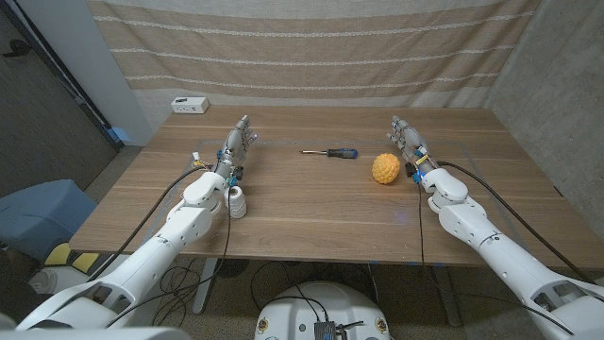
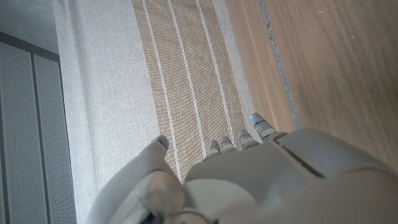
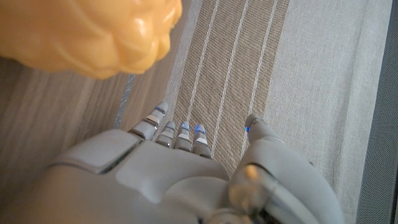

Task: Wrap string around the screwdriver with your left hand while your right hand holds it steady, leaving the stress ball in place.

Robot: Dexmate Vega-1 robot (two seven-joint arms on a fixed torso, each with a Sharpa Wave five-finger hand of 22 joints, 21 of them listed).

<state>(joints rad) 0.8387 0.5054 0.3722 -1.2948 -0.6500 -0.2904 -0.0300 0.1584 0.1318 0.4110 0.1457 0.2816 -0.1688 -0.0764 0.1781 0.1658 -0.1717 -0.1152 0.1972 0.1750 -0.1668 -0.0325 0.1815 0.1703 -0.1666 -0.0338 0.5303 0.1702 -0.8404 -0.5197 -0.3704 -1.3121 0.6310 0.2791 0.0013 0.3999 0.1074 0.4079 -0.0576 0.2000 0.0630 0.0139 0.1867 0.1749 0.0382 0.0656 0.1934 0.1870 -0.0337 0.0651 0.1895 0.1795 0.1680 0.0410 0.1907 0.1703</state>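
Both hands empty with fingers apart, left hand (image 1: 240,142) near string spool (image 1: 236,202), right hand (image 1: 406,140) just beside stress ball (image 1: 384,168); screwdriver (image 1: 330,152) lies between hands, so right reach risks nudging the ball

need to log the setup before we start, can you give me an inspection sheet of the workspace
surface: wooden table, bare wood between the arms
job's things: screwdriver lying flat mid-table, blue and black handle pointing toward the robot's right; yellow stress ball just right of it, apart from it; white string spool beside the left forearm
clutter: small white box at the far left corner
hands: left hand and right hand hold nothing, fingers extended; right hand is close beside the ball
cables: black cables run along both arms
surroundings: striped cloth backdrop; blue bin on the floor
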